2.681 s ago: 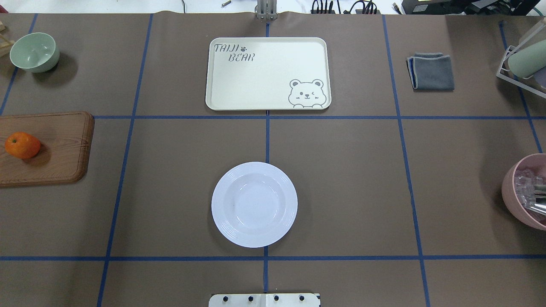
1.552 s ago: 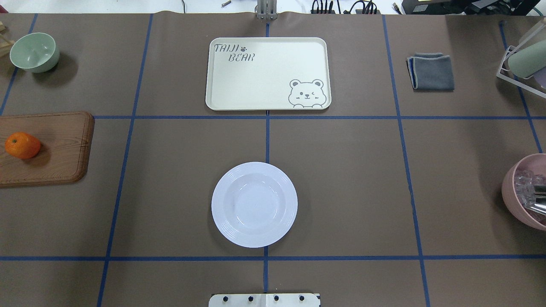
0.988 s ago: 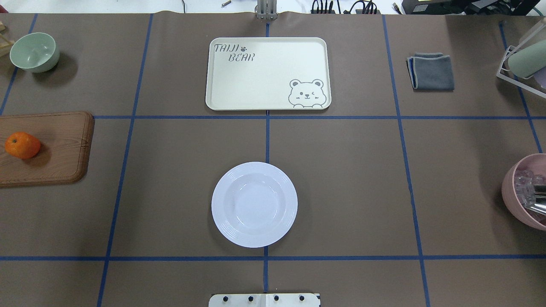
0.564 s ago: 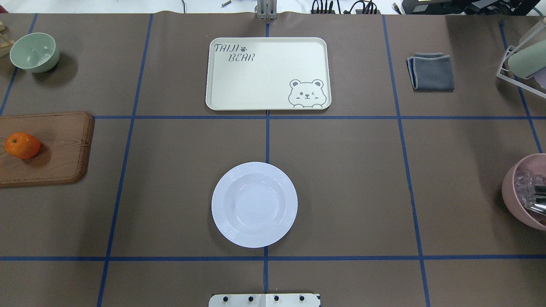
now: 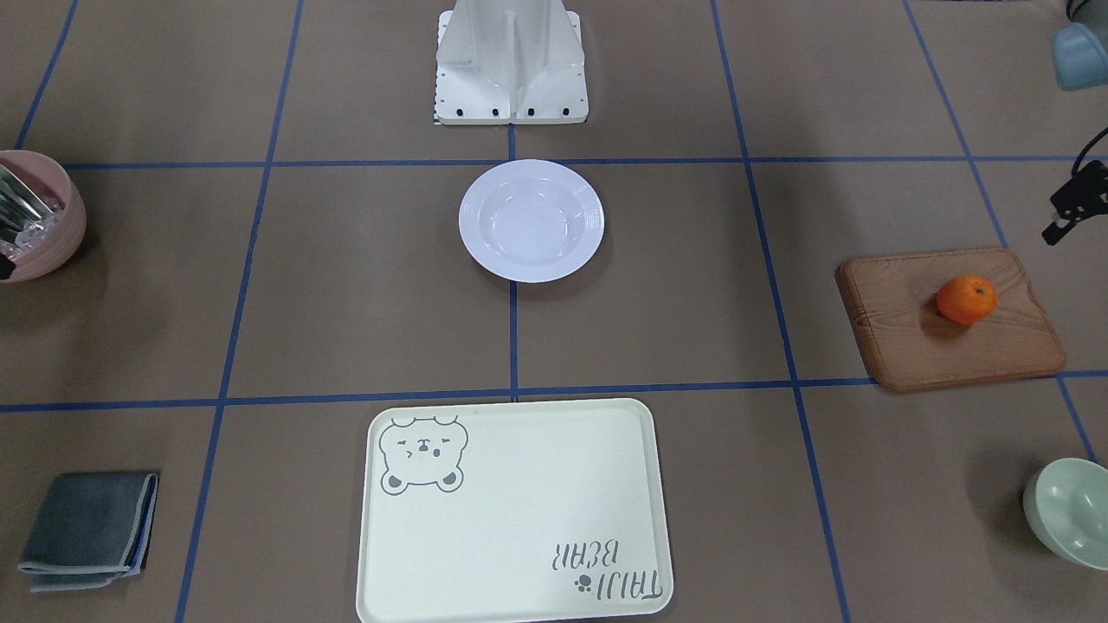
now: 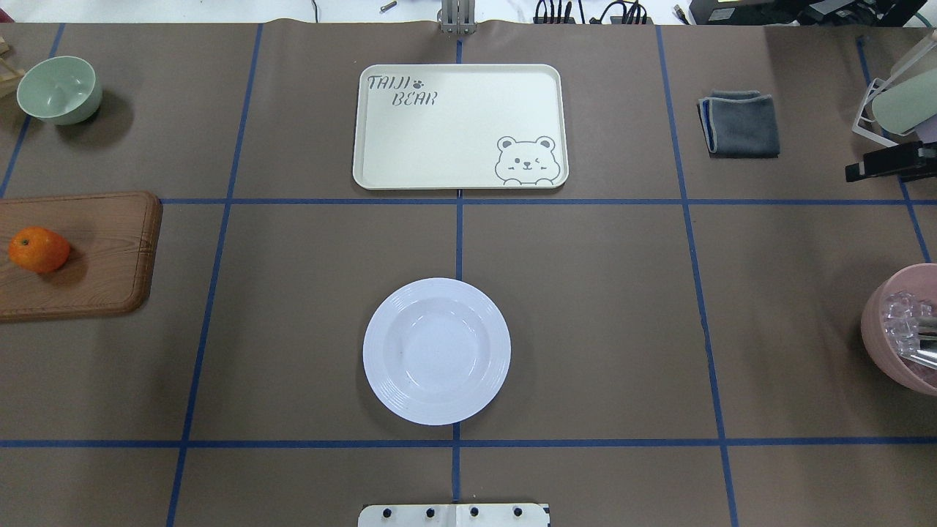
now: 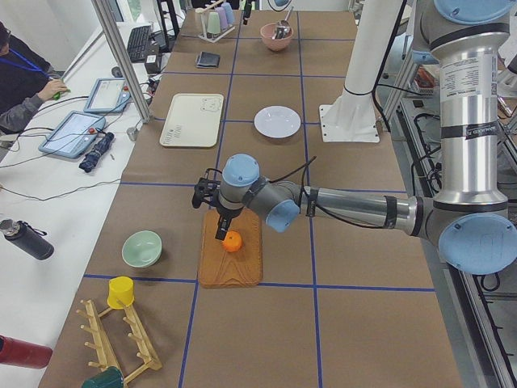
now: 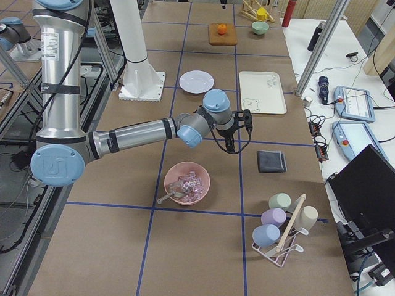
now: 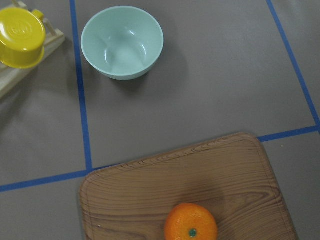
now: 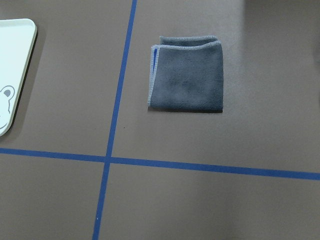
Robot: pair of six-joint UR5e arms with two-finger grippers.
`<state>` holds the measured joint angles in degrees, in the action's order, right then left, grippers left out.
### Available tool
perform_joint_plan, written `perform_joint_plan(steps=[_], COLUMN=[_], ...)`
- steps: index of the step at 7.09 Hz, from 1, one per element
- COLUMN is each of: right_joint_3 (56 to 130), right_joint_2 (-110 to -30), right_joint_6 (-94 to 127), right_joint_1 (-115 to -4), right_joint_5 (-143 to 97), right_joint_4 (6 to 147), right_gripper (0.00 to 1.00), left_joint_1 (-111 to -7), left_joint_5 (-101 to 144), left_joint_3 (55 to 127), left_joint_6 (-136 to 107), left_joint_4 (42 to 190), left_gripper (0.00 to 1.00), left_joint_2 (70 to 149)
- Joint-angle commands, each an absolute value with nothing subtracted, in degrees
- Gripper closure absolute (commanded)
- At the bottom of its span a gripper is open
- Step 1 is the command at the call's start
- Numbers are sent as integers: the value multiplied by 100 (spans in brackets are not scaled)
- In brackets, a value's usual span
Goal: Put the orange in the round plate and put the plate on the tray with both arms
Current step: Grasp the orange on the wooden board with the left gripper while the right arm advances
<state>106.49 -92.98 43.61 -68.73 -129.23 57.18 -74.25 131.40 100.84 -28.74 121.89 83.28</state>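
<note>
The orange (image 5: 966,299) lies on a brown wooden board (image 5: 917,346) at the table's left end, also low in the left wrist view as the orange (image 9: 191,223). The white round plate (image 6: 436,351) sits bare near the robot's base. Beyond it the cream bear tray (image 6: 460,126) lies flat with nothing on it. My left gripper (image 5: 1063,223) hovers just above the orange, apart from it; its jaws are open. My right gripper (image 6: 864,172) pokes in at the right edge, over the table near the grey cloth (image 6: 739,123); its jaws are open too.
A mint-green bowl (image 6: 58,89) stands at the far left beside a wooden rack with a yellow cup (image 9: 20,36). A pink bowl (image 6: 904,329) with ice and a spoon sits at the right edge. A cup rack (image 6: 897,102) stands beyond it.
My right gripper has come into the overhead view at the right edge, where nothing showed before. The orange, plate and tray have not moved.
</note>
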Motion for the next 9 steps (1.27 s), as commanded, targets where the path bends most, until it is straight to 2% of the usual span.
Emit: perform_joint_plan(steps=[1, 4, 9], right_joint_3=[10696, 10749, 10837], right_joint_2=[-9325, -9325, -9334], right_joint_6=[4799, 4964, 5089], right_joint_1=[-6444, -6250, -6100], right_joint_5=[-12509, -12393, -12322], right_joint_4=[5651, 5651, 5651], right_gripper=[1, 1, 0], left_joint_1=[-6840, -6408, -6039], left_joint_5=[12607, 12112, 11805], left_joint_3=[10003, 9213, 8895], left_joint_6=[-3278, -3418, -3604], left_joint_4=[12243, 13050, 13096], left_gripper=[2, 2, 2], left_joint_2=[8306, 8446, 8596])
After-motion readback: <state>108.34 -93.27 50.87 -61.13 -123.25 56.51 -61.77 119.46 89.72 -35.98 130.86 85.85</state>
